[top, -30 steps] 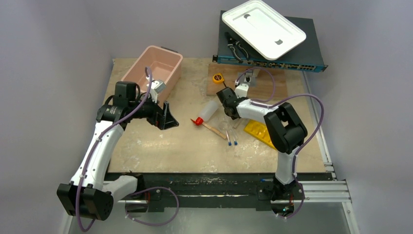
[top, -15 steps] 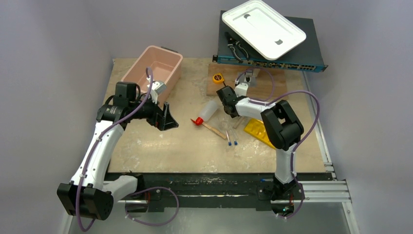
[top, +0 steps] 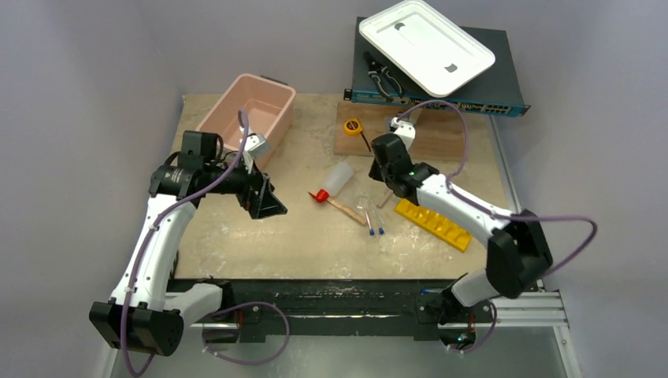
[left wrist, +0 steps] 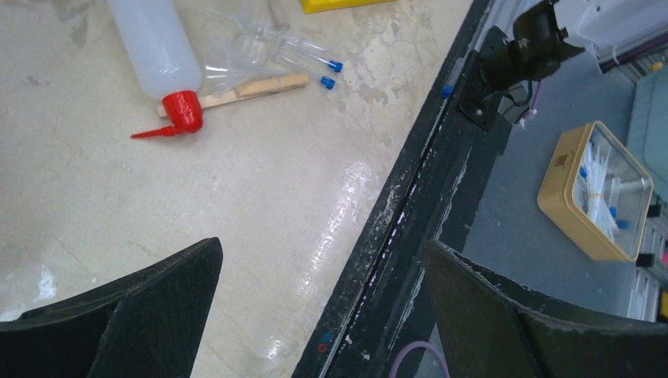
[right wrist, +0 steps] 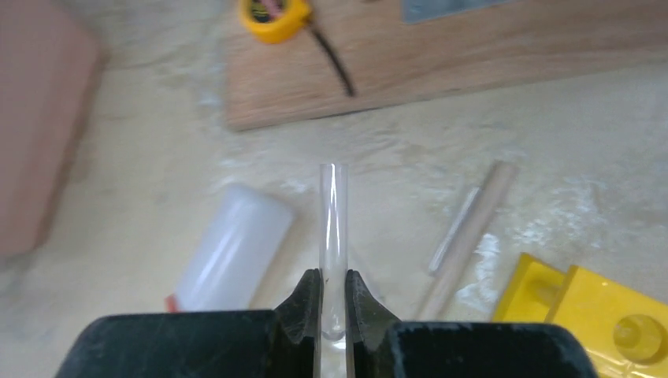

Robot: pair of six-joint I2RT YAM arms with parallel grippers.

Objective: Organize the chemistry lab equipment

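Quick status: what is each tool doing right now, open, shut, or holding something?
Left tool: open, holding nothing.
Right tool: closed on a clear tube.

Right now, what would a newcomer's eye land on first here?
The right claw is shut on a thin clear tube over the middle of the table. Beside it lie the squeeze bottle with red nozzle and the yellow rack. The left claw gapes wide on the left, holding nothing.
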